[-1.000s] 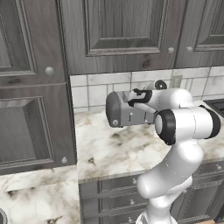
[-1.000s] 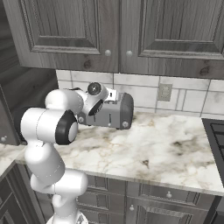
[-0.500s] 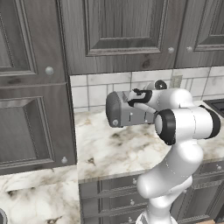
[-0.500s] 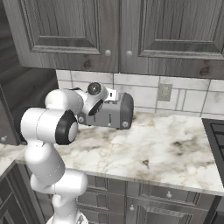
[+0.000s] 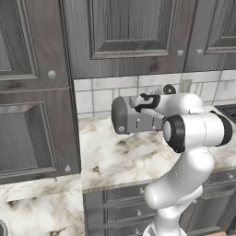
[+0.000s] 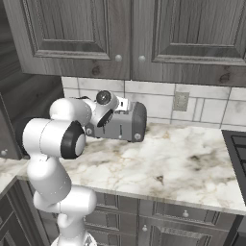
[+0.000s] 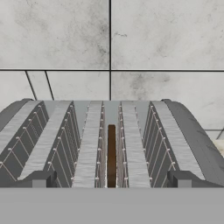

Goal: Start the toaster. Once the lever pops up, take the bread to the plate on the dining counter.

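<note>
The gray toaster (image 5: 123, 118) (image 6: 129, 126) stands on the marble worktop against the tiled wall. My gripper (image 5: 142, 105) (image 6: 114, 109) hovers just above its top, open, with nothing between the fingers. In the hand view the gripper (image 7: 110, 180) looks down along the slots, one dark fingertip (image 7: 40, 179) on each side. The bread (image 7: 111, 153) sits upright as a thin brown edge deep in the middle slot. The plate and the dining counter are out of view.
Dark gray wall cabinets (image 6: 144, 33) hang low over the toaster. A tall cabinet (image 5: 32, 115) closes the left side. A stove edge (image 6: 238, 158) lies at the far right. Bare marble worktop (image 6: 182, 163) stretches in front and right of the toaster.
</note>
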Motion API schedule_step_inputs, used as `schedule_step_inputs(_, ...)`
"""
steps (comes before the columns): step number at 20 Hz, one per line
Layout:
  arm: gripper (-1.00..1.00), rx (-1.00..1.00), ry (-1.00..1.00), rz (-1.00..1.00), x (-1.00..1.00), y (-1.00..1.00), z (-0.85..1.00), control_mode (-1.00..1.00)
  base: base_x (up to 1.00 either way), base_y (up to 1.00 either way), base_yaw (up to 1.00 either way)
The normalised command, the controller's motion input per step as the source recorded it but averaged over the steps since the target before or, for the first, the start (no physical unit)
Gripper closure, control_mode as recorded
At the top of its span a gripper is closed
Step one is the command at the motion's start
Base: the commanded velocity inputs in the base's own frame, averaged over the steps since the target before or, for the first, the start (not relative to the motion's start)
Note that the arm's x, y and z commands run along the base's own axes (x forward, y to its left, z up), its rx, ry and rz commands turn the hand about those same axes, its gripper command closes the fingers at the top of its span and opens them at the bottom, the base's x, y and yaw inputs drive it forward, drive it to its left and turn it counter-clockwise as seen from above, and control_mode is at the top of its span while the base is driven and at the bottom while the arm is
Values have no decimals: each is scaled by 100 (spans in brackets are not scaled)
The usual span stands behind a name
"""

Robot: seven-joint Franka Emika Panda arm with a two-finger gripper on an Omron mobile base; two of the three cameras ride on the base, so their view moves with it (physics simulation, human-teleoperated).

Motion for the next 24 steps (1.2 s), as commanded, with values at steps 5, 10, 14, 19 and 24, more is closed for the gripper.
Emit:
schedule_step_inputs(5,-100,0,0,0,0,0,0,-100,0,0,0)
schedule_step_inputs(10,-100,0,0,0,0,0,0,-100,0,0,0)
schedule_step_inputs(14,-100,0,0,0,0,0,0,-100,0,0,0)
schedule_step_inputs(19,-100,0,0,0,0,0,0,-100,0,0,0)
schedule_step_inputs(24,-100,0,0,0,0,0,0,-100,0,0,0)
